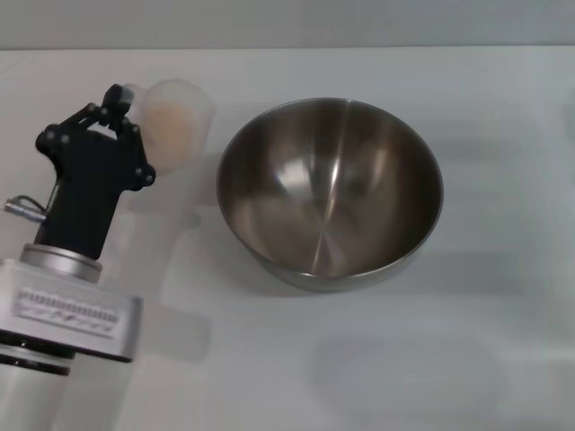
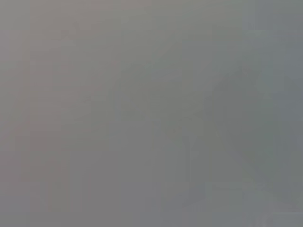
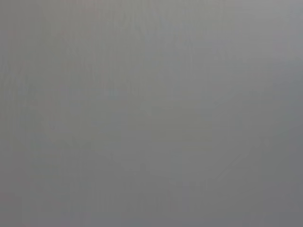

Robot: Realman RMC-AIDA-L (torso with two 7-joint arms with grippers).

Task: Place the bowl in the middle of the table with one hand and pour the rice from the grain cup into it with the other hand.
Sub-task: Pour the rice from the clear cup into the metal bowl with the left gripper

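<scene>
Now | left gripper (image 1: pixel 126 106) at grain cup (image 1: pixel 178 121) | cup held | bowl (image 1: pixel 330 193) beside

Grain cup (image 1: pixel 177 121) held above table in left gripper (image 1: pixel 121 99), rice (image 1: pixel 171 126) inside; bowl (image 1: pixel 330 193) on table farther right, near cup.

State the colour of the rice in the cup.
Pale beige rice, seen through the clear cup in the head view.
</scene>
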